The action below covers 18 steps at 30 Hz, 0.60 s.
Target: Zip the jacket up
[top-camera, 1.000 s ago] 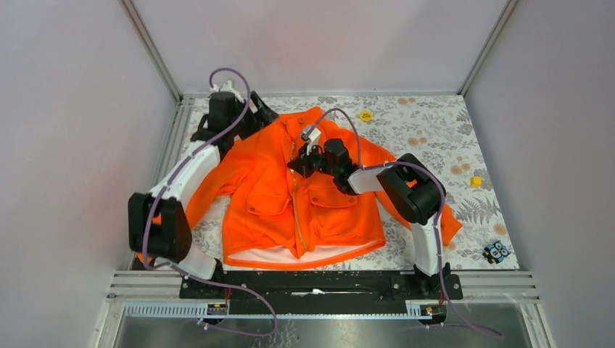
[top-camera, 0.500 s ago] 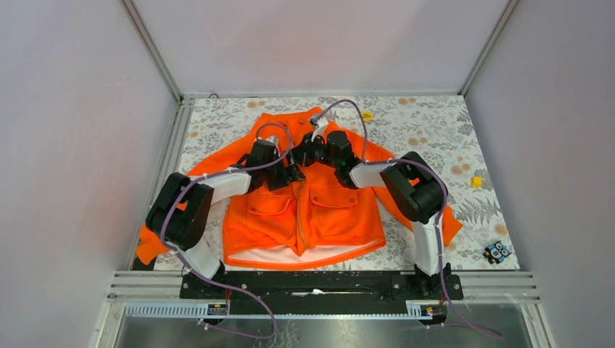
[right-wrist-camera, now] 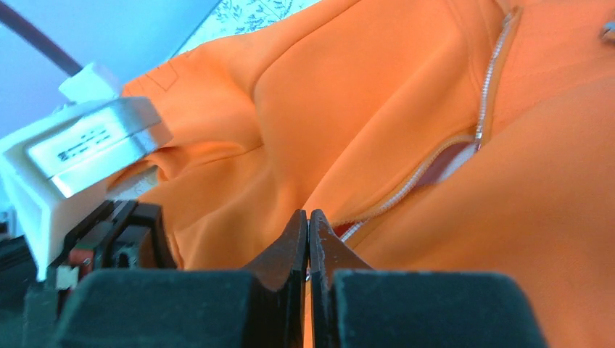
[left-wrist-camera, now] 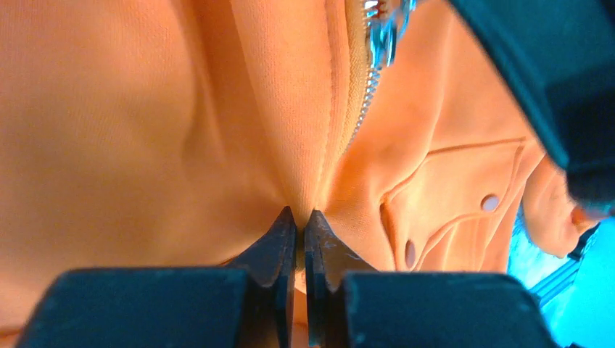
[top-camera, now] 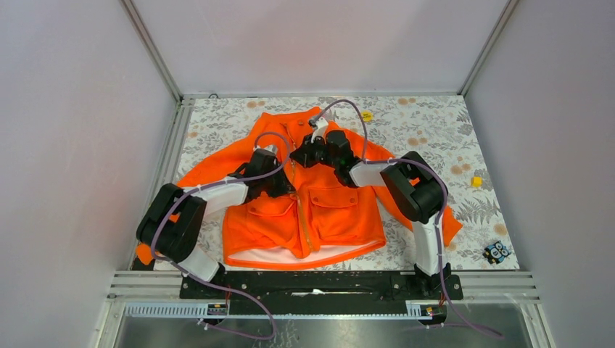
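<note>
The orange jacket (top-camera: 333, 210) lies front up on the table, collar at the far side, its zipper (top-camera: 304, 228) running down the middle. My left gripper (top-camera: 284, 187) is shut on a fold of jacket fabric (left-wrist-camera: 304, 181) just beside the zipper teeth (left-wrist-camera: 360, 109), below the silver slider (left-wrist-camera: 381, 32). My right gripper (top-camera: 304, 157) sits higher up at the chest, shut, with a small metal glint between its tips. In the right wrist view the zipper gapes open for a short stretch just beyond the right gripper's tips, and is closed again farther up.
A yellow disc (top-camera: 365, 115) lies at the far edge, a yellow cube (top-camera: 476, 181) to the right, and a small black-and-white object (top-camera: 496, 251) at the near right. The jacket's right sleeve (top-camera: 450, 225) runs under my right arm. Grey walls enclose the table.
My left arm has swung from the far left shoulder to the jacket front and shut on the fabric by the zipper. My right gripper has moved slightly toward the collar, staying shut.
</note>
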### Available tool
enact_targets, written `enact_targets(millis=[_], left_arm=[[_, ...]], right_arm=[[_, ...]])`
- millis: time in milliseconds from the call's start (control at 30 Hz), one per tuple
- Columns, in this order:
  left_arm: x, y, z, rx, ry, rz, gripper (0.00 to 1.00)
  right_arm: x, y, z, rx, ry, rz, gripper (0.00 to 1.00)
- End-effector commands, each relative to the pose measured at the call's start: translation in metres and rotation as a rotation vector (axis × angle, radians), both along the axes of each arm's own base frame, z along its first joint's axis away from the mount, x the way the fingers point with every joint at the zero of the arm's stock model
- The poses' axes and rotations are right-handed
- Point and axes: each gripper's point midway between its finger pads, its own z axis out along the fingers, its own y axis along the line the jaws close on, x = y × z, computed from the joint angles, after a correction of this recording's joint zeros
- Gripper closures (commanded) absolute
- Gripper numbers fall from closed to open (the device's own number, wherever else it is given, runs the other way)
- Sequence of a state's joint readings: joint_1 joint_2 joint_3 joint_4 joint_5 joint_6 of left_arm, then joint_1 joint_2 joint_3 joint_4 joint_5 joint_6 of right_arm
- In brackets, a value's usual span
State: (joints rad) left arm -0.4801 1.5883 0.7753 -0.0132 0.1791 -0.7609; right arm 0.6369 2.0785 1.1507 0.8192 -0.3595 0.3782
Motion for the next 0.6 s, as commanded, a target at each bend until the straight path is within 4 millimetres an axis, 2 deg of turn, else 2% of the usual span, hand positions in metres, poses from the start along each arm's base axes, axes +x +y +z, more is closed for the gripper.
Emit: enact_targets(millis=[0, 167, 267, 367, 400, 467, 500, 533, 567], left_arm=[[-0.049, -0.008, -0.007, -0.042, 0.12, -0.091, 1.0], [-0.092, -0.02, -0.019, -0.015, 0.201, -0.169, 1.0], [-0.117, -0.024, -0.019, -0.018, 0.211, -0.183, 1.0], [-0.136, -0.007, -0.021, 0.037, 0.227, -0.154, 1.0], [-0.139, 0.0, -0.02, 0.049, 0.219, -0.132, 1.0], [-0.141, 0.011, -0.018, 0.069, 0.203, -0.096, 1.0], [-0.142, 0.016, -0.019, 0.083, 0.205, -0.079, 1.0], [-0.143, 0.019, -0.019, 0.094, 0.205, -0.072, 1.0], [-0.143, 0.02, -0.021, 0.097, 0.207, -0.07, 1.0]], right_arm=[[0.028, 0.006, 0.032, -0.065, -0.136, -0.023, 1.0], [0.097, 0.012, 0.018, -0.184, -0.164, -0.166, 1.0], [0.139, 0.011, 0.02, -0.178, -0.183, -0.228, 1.0], [0.185, 0.014, 0.012, -0.192, -0.196, -0.253, 1.0], [0.199, 0.014, 0.003, -0.198, -0.181, -0.26, 1.0], [0.229, 0.017, 0.01, -0.18, -0.209, -0.284, 1.0], [0.241, 0.016, 0.019, -0.162, -0.241, -0.306, 1.0], [0.251, 0.011, 0.037, -0.121, -0.287, -0.344, 1.0], [0.256, 0.006, 0.031, -0.107, -0.283, -0.361, 1.0]])
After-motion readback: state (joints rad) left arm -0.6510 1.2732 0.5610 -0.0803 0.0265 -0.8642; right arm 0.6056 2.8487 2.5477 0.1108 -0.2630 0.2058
